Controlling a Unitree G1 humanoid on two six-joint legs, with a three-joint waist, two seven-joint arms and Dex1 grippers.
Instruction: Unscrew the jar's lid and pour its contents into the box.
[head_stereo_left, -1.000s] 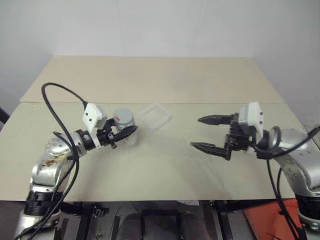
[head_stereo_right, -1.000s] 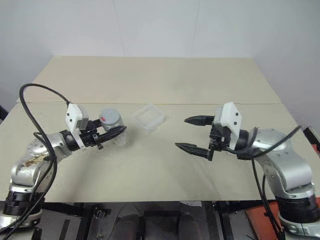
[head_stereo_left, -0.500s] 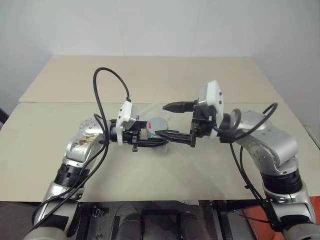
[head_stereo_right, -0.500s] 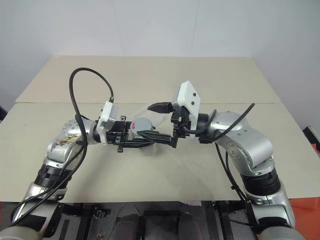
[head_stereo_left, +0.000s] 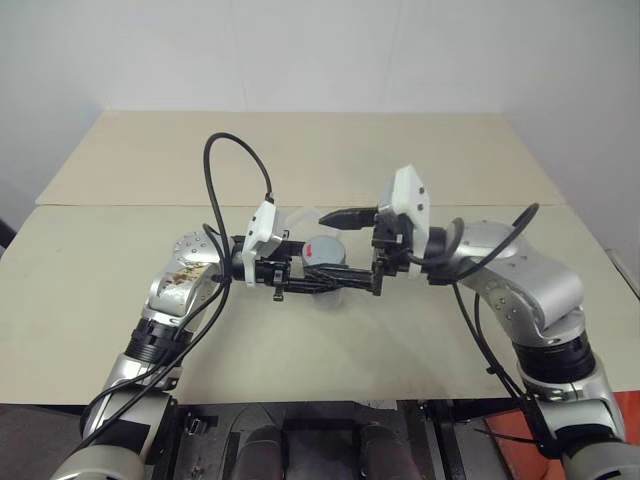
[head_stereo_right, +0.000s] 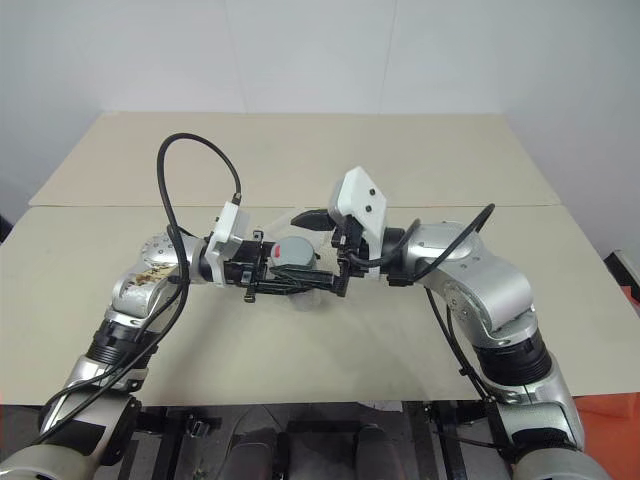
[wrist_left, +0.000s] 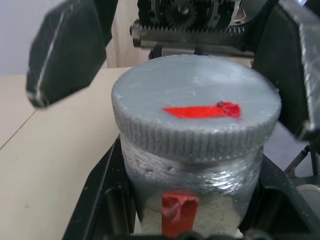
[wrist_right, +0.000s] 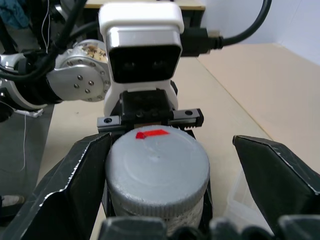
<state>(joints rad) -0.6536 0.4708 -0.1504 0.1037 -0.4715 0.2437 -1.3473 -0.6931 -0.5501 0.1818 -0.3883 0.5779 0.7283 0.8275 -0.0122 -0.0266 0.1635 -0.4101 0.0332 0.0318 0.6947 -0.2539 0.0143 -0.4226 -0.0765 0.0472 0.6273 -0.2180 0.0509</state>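
My left gripper (head_stereo_left: 318, 284) is shut on the jar (wrist_left: 192, 195) and holds it upright above the middle of the table (head_stereo_left: 300, 150). The jar's grey ribbed lid (head_stereo_left: 322, 248) carries a red mark and sits on the jar. My right gripper (wrist_right: 170, 150) reaches in from the opposite side, open, with one finger on each side of the lid. A gap shows beside the lid at one right finger (wrist_right: 272, 175). The clear box (head_stereo_left: 298, 217) lies on the table just behind the jar. The contents cannot be made out behind the jar's label.
A black cable (head_stereo_left: 235, 170) loops up from my left wrist over the table. A seam (head_stereo_left: 120, 206) runs across the table behind both arms. Bare tabletop lies to the left, to the right and at the back.
Both arms have swung in to the middle. The left gripper carried the jar to the right, and the right gripper came left around the lid, its fingers still about as wide open.
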